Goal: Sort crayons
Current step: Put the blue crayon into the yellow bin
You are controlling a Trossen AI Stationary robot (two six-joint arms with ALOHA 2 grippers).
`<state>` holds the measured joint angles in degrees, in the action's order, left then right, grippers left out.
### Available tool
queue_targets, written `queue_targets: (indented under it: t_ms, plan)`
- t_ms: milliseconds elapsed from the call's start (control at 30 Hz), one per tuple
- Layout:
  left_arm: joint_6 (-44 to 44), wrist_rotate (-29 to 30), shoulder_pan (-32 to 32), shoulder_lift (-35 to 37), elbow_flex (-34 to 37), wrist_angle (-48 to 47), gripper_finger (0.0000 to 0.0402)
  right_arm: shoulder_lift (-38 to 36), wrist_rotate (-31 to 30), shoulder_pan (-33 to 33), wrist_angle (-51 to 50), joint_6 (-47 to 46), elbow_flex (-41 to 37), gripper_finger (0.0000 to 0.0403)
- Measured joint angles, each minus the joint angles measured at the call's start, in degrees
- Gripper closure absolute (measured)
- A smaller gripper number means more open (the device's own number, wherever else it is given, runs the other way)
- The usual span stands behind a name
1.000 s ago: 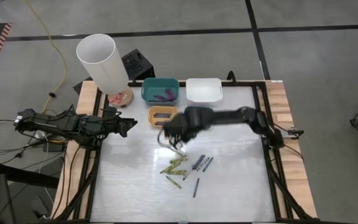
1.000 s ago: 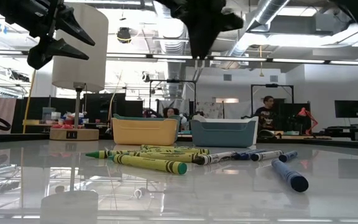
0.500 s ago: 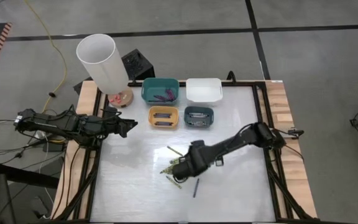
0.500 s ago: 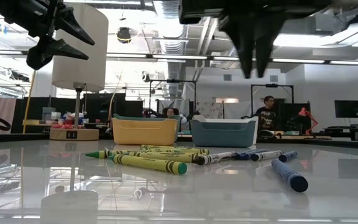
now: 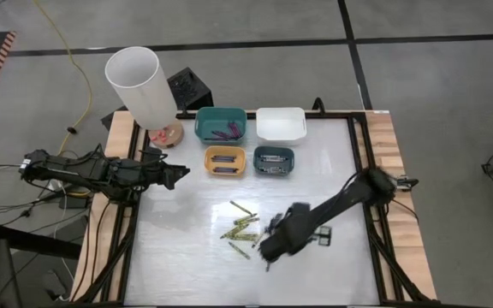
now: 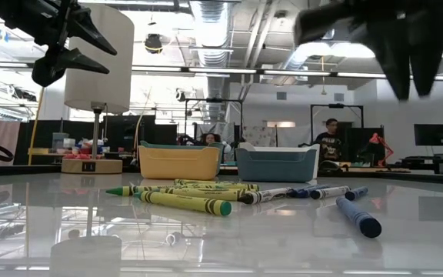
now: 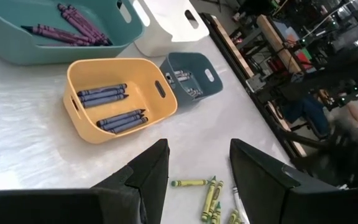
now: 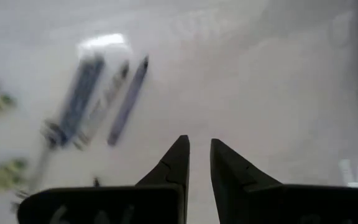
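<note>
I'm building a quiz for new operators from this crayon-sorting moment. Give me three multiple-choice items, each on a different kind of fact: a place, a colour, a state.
1. Where is the right gripper?
A. Over the teal bin
B. Over the loose crayons on the table
C. Off the table's left edge

2. What colour are the crayons in the yellow bin?
A. Blue
B. Yellow-green
C. Red

3. How does the white bin look in the high view?
A. Full of yellow-green crayons
B. Tipped over
C. Upright, no crayons visible inside

Answers:
1. B: the high view shows it above the blue crayons, beside the yellow-green crayons.
2. A: the left wrist view shows blue sticks in that bin, past the left gripper, which waits open at the table's left side.
3. C: its inside shows plain white.
</note>
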<state>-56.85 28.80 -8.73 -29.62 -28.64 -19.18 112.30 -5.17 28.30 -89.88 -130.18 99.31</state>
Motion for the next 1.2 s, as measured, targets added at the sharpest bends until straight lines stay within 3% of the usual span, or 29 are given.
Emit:
queue_targets:
  t_ms: [133,333,467,600,933,1200]
  plan:
    - [0.0,0.0,0.0,0.0,0.0,-0.6,0.0242,-11.6,-6.5,-0.3,0.9,-0.9,-8.3,0.0343]
    - [-0.4,0.1,0.0,-0.3,0.0,-0.9,0.0242,-22.1,-7.0,-1.5,10.8,-0.4,-21.6,0.0344]
    - [-3.5,0.0,0.0,-0.4,0.0,-0.9,0.0242,-21.0,-6.9,-2.4,26.0,1.2,-27.9,0.0343]
    - [-4.1,-0.6,0.0,-0.4,0.0,-0.9,0.0242,-18.0,-6.8,-3.4,33.0,1.4,-29.9,0.0341]
    - [-3.9,-1.2,0.0,-0.4,0.0,-2.3,0.0242,-8.6,-3.9,-4.1,41.1,1.0,-30.0,0.0341]
    - [-3.0,-1.3,0.0,-0.4,0.0,-2.4,0.0242,-7.0,-3.4,-5.0,41.9,0.6,-29.9,0.0341]
